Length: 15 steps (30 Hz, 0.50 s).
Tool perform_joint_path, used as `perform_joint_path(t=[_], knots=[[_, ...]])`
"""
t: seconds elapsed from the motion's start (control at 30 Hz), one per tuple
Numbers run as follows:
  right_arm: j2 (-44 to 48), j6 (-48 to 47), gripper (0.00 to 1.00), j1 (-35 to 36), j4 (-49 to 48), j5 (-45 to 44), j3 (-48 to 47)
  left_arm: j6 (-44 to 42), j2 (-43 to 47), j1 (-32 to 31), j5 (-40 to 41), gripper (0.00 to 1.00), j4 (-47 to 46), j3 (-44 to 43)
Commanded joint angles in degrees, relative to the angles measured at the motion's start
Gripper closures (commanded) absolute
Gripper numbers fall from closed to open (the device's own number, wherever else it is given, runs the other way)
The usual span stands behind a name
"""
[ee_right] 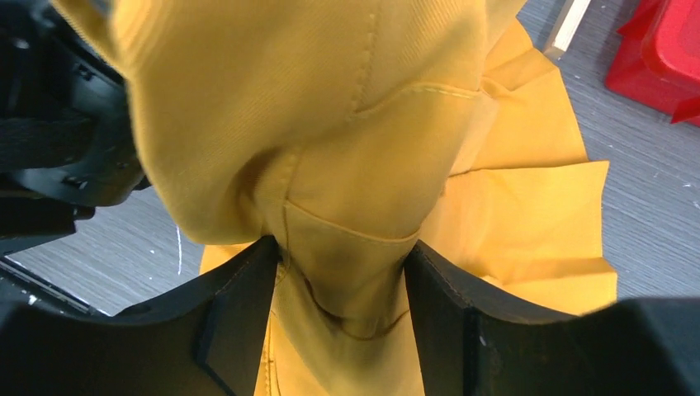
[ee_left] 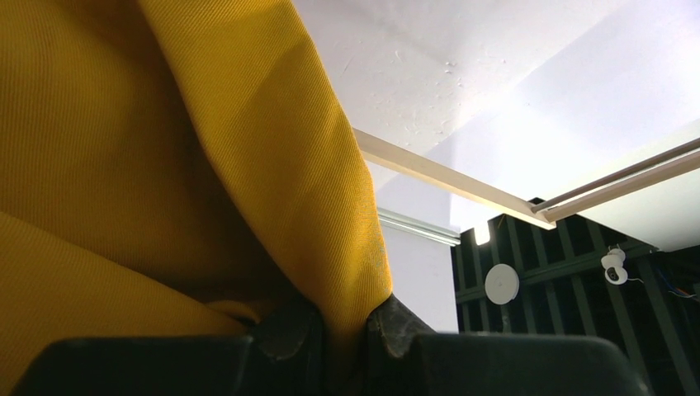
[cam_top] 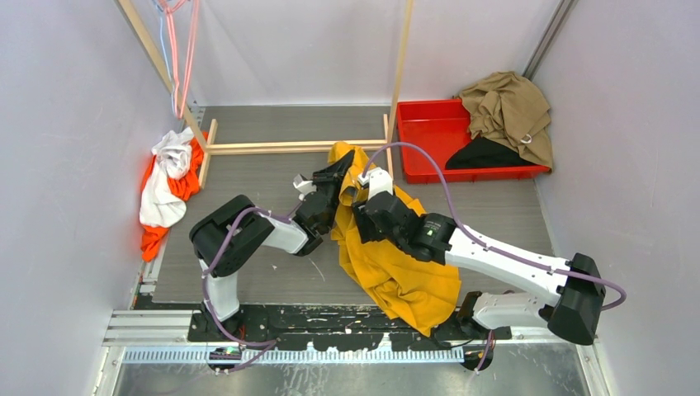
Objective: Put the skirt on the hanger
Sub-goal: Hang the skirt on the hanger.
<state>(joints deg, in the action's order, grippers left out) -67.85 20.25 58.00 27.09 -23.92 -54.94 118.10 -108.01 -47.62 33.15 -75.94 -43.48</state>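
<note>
The mustard-yellow skirt (cam_top: 396, 264) hangs between the two arms, its lower part heaped on the grey mat. My left gripper (cam_top: 343, 163) is raised and shut on an upper fold; in the left wrist view the skirt (ee_left: 165, 165) is pinched tight between its dark pads (ee_left: 285, 330). My right gripper (cam_top: 358, 193) sits just right of it. Its jaws stand wide, with a slack waistband fold of the skirt (ee_right: 347, 124) sagging between the fingers (ee_right: 239, 322). Pink hangers (cam_top: 180, 49) dangle from the wooden rack's slanted post at the far left, apart from both grippers.
The wooden rack base (cam_top: 289, 147) lies across the mat behind the grippers. A red bin (cam_top: 429, 140) at the back right holds a tan garment (cam_top: 508, 107) and a black one (cam_top: 487, 155). White and orange clothes (cam_top: 169, 186) are piled by the left wall.
</note>
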Motion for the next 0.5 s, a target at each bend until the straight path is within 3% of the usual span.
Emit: perform_joint_path(t=[0.0, 0.07, 0.17, 0.23, 0.37, 0.47], knots=[[2.5, -1.0, 0.40, -1.3, -10.6, 1.6, 3.5, 15.6, 2.4, -0.5, -1.2, 1.00, -6.1, -2.7], [3.1, -1.7, 0.46, -1.4, -13.3, 2.7, 5.0, 15.7, 2.4, -0.5, -1.4, 1.00, -6.1, -2.7], [4.1, -2.4, 0.71, -1.6, -16.9, 3.0, 7.2, 15.6, 2.3, -0.7, -1.6, 1.00, -6.1, -2.8], [4.8, -2.4, 0.94, -1.6, -16.4, 3.2, 7.1, 14.8, 2.5, -0.6, -2.2, 1.00, -6.1, -3.0], [6.6, -3.2, 0.99, -1.8, -8.5, 5.2, 1.1, 8.8, 3.3, 3.1, -9.9, 1.00, -6.1, -4.6], [7.5, -3.3, 0.99, -2.1, 0.3, 7.6, -5.5, 4.7, 2.5, 8.7, -23.8, 0.97, -6.0, -9.9]])
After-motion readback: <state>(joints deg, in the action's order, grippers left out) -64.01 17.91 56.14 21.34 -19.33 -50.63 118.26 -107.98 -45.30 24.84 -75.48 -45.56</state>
